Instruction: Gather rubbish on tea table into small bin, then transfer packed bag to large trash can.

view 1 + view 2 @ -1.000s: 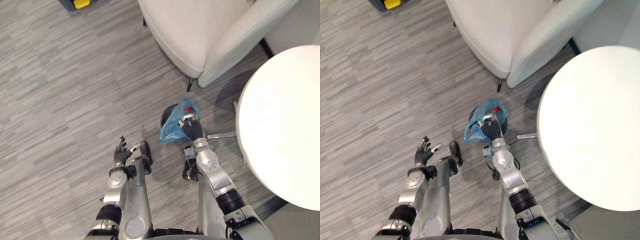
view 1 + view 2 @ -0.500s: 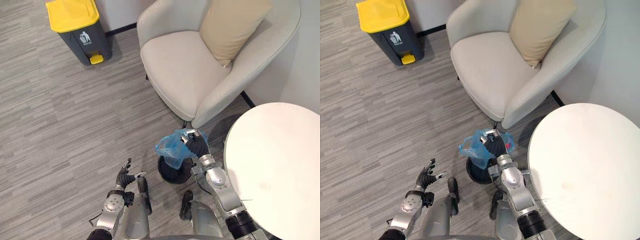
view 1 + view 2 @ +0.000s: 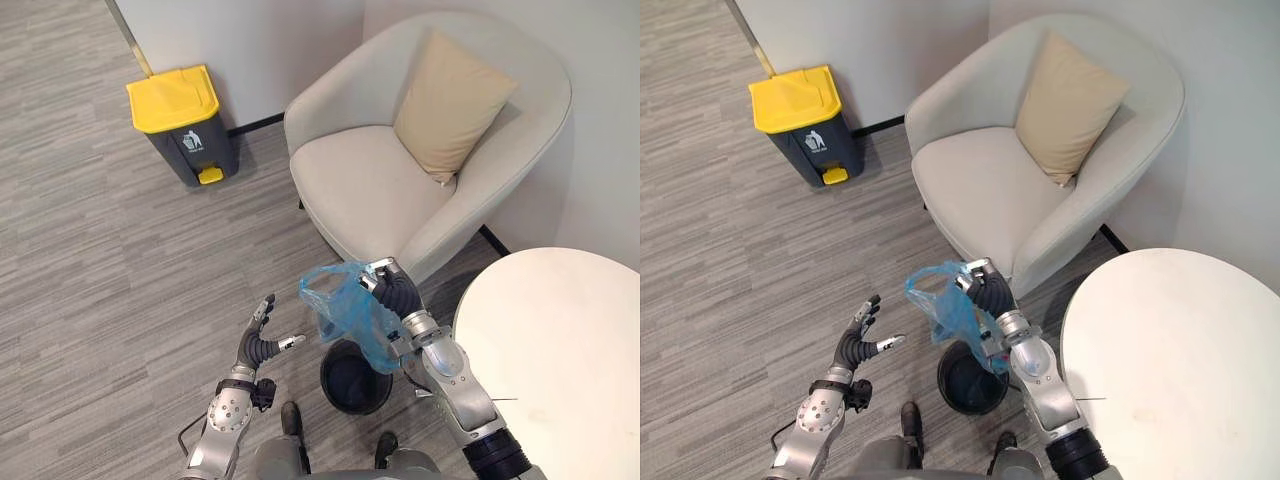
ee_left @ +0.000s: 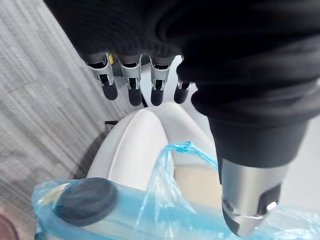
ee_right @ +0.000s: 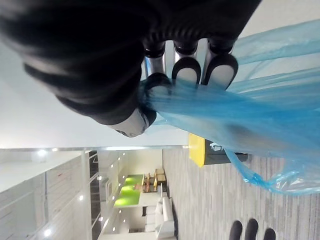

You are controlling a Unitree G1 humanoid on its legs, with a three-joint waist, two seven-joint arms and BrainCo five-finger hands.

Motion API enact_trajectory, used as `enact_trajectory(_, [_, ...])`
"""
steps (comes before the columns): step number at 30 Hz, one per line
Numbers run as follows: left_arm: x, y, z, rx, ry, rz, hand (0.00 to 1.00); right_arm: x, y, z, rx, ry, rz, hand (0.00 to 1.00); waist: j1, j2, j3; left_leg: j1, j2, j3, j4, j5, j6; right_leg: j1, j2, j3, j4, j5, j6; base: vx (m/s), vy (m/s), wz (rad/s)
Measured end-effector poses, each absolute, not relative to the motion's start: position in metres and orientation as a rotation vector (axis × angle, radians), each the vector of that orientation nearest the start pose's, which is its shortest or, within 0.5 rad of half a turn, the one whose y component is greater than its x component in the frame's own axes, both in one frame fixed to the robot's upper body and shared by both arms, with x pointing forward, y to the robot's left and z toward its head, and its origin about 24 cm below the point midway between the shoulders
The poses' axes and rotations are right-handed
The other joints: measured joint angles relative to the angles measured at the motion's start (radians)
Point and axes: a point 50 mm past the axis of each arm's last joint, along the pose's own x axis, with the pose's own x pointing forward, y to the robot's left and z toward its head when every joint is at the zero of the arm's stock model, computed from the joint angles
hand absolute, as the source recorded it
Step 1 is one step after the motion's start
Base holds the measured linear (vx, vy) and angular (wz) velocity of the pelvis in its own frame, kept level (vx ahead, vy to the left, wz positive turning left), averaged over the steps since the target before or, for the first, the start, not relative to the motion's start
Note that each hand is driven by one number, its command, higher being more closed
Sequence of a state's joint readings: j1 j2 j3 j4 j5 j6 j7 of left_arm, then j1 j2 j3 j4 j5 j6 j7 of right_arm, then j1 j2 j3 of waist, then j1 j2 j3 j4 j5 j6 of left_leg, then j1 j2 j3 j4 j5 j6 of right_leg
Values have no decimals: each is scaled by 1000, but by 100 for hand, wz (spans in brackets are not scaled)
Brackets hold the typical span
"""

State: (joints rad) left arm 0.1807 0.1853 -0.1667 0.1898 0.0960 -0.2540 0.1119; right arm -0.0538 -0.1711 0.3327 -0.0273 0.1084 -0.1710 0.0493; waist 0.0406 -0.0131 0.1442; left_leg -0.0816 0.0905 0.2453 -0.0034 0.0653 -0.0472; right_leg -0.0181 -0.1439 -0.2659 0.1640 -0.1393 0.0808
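holding our left hand [image 3: 262, 345] out low, fingers loose and nothing in them, leaves it free to steady the load if that is needed. just ahead the small black bin [image 3: 355, 382] stands on the floor; its inside looks dark and unlined, and we see no rubbish in it. right above it our right hand [image 3: 395, 293] is clenched round one side of the mouth of the blue bag [image 3: 345, 310], so the bag hangs below the grip and, as far as we can judge, out of the bin. what it contains we cannot make out. the round white table [image 3: 560, 340] lies to the right, with the pale armchair [image 3: 370, 190] and its tan cushion [image 3: 452, 100] beyond. farthest off, by the wall, the large trash can [image 3: 185, 125] has its yellow lid down; we judge taking the bag's free side with our left hand comes next, and then the carry across and the lid.
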Motion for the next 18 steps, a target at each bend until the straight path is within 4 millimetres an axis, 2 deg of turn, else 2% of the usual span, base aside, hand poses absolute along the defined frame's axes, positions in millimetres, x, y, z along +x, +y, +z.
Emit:
enact_trajectory(7, [209,154,11,403,-60,-141,0,249,-77,75,22,-217,555,100,-2,7,-36,24,-10,0,-39,19,5,14,1,5,-31,20,1,-24,17,-1])
enact_trajectory(10, [210,152,17,459,-99,-167,0,250,-73,78,32,-224,590,100,-3,9,-41,39,-14,0,-70,37,5,12,1,8,-31,21,2,-37,27,-1])
enact_trajectory(18, [224,128,37,618,-254,-262,0,254,-65,88,84,-238,693,100,-6,14,-60,46,-21,6,-90,51,10,13,1,26,-57,40,11,-6,20,-4])
